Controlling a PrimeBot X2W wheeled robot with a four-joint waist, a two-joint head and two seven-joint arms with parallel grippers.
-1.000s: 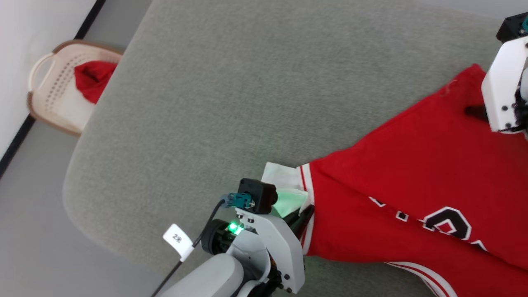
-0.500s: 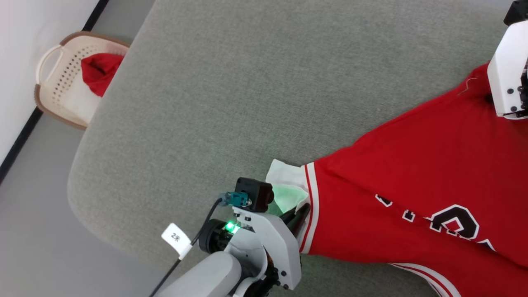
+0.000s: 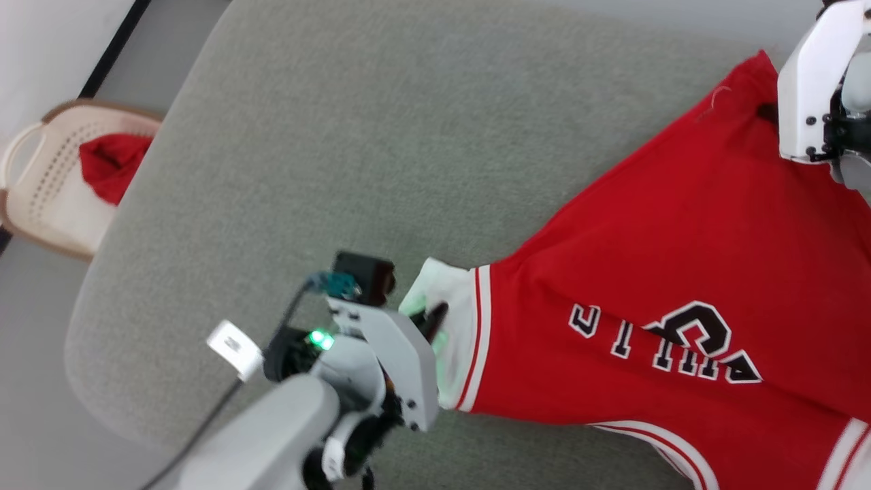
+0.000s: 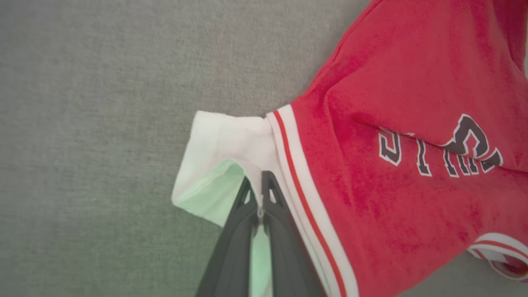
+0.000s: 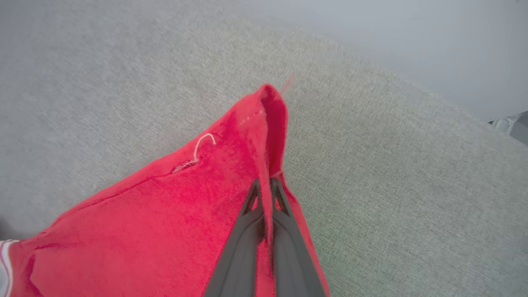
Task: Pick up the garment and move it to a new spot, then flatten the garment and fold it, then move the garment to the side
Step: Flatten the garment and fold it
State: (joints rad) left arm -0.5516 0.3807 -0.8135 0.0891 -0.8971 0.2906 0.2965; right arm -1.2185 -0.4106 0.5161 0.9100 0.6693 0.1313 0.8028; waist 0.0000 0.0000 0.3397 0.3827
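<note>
Head view gives you the layout: the garment (image 3: pixel 646 258) lies spread across the right half of the grey padded surface (image 3: pixel 340 136), lettering (image 3: pixel 680 340) facing up, and runs off the frame at the right and bottom. To its left you have a wide bare stretch of padding reaching to the rounded edge. Past that edge are the floor (image 3: pixel 41 381) and a basket (image 3: pixel 41 184) holding a red cloth (image 3: pixel 109 163), well apart from the work.

Your left gripper (image 3: pixel 435 320) sits well in on the surface, with wide padding between it and the drop. In the left wrist view it (image 4: pixel 260 185) is clamped on the white sleeve (image 4: pixel 231 140), fingers pressed together with the cuff's fabric between them.

Your right gripper (image 3: pixel 765 112) is at the garment's far end. In the right wrist view it (image 5: pixel 266 185) is pinched tight on the red hem corner (image 5: pixel 268 103), which stands up in a peak. The surface's far edge runs just beyond that corner, so room there is short.

Compared with a second ago, the right fingers have closed on the corner; then they were apart. The left grip on the sleeve is unchanged. The head camera itself has shifted, so the basket sits farther left in frame and more of the lettering shows.
</note>
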